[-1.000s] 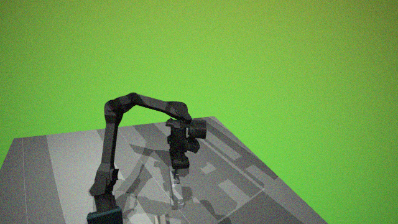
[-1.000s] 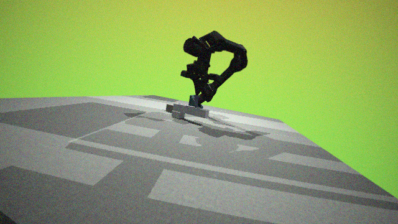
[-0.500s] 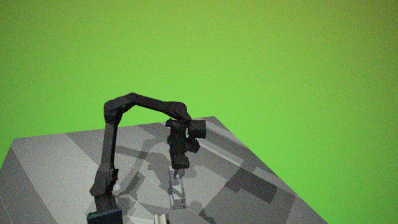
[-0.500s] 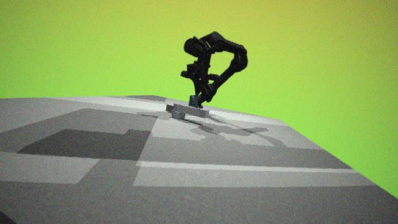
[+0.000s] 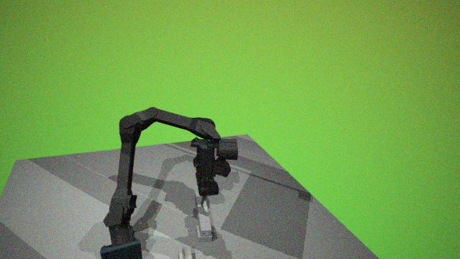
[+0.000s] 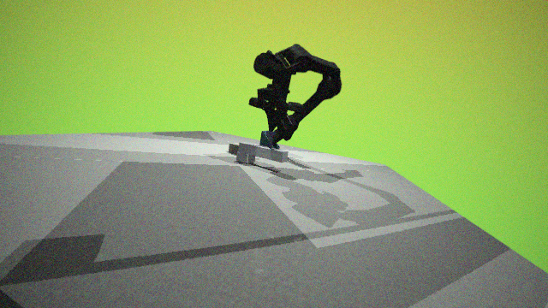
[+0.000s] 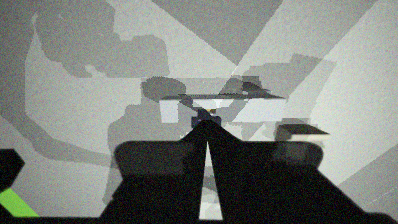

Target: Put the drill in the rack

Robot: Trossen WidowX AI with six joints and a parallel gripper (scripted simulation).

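Note:
My gripper (image 5: 203,197) (image 6: 271,128) (image 7: 207,123) is shut and empty, pointing down over a long pale block (image 5: 205,220) (image 6: 274,153) (image 7: 257,109) on the table. A small dark blue part (image 7: 199,121) shows at the fingertips in the wrist view, largely covered by them; I cannot tell whether it is the key or the drill, nor whether the fingers touch it. The drill cannot be picked out clearly. A pale slotted piece (image 5: 185,253), perhaps the rack, is cut off by the bottom edge in the top view.
A small separate block (image 7: 311,137) with a dark face and pale edge lies right of the long block in the wrist view. The arm's base (image 5: 122,250) stands at the lower left in the top view. Patchy shadows cover the grey table (image 5: 266,212) (image 6: 180,274).

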